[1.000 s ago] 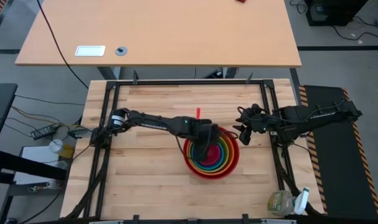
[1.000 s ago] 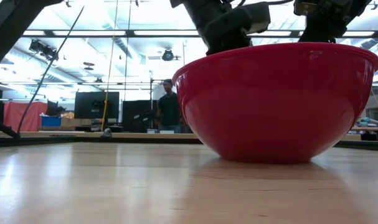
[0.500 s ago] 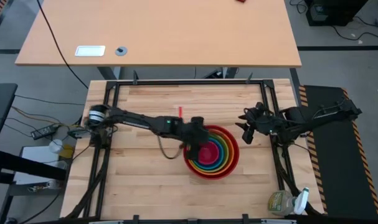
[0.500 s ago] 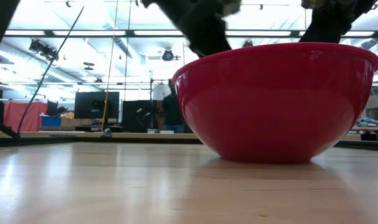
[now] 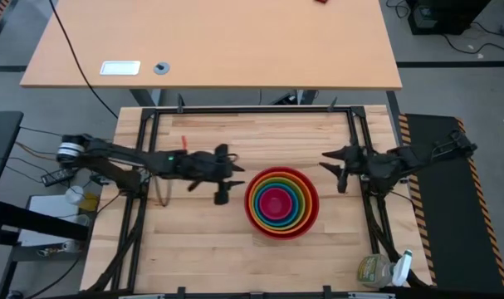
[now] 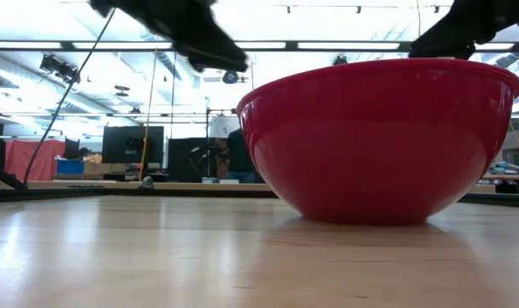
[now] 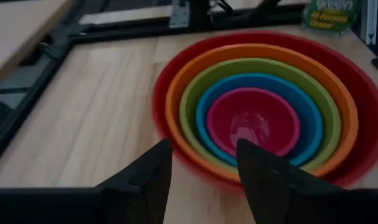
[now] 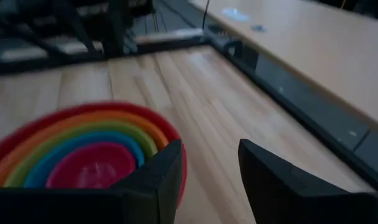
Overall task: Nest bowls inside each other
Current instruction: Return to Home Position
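Observation:
Several bowls sit nested, rims up, right of the table's middle: a red outer bowl, then orange, green and blue ones, and a small pink bowl innermost. The red bowl rests by its base on the wood. My left gripper hovers just left of the stack, open, its fingers pointing at the stack with nothing between them. My right gripper hangs open to the far right of the stack, its fingers also bare.
A black metal frame runs along the table's far edge and down both sides. A green-labelled bottle stands at the near right corner. Bare wood lies in front of and left of the stack. A person stands far back in the room.
My left gripper has drawn out from over the middle of the nested bowls toward the table's left edge, tipping up from pointing down to a slant. My right gripper has backed slightly toward the right edge and turned. The bowls have stayed put.

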### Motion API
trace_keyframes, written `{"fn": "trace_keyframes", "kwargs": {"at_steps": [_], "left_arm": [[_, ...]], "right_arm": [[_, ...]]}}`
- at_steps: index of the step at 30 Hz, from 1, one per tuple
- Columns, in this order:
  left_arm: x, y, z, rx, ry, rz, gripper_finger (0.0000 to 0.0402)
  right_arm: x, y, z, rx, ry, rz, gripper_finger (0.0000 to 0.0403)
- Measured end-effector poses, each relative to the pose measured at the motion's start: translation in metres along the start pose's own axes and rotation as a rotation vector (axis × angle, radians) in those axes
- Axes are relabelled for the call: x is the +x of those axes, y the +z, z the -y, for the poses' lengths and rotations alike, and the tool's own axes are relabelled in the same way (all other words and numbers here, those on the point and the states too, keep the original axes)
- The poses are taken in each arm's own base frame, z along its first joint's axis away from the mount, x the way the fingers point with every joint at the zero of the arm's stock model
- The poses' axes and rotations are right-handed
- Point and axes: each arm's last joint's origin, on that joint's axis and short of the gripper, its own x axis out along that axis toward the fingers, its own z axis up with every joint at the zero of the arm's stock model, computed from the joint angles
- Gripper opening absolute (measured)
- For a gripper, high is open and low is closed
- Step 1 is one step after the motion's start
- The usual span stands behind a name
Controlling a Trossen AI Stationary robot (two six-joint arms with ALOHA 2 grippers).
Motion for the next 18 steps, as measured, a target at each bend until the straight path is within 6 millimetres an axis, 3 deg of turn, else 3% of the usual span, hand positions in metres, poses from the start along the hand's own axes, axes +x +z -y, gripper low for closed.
{"fn": "trace_keyframes", "kwargs": {"at_steps": [9, 18], "left_arm": [[-0.06, -0.045, -0.008, -0.074, 0.049, 0.082, 0.018], [-0.104, -0.076, -0.014, -0.151, 0.047, 0.216, 0.018]], "right_arm": [[-0.029, 0.006, 0.022, 0.067, 0.014, 0.153, 0.0164], [-0.034, -0.001, 0.027, 0.075, 0.051, 0.208, 0.0164]]}}
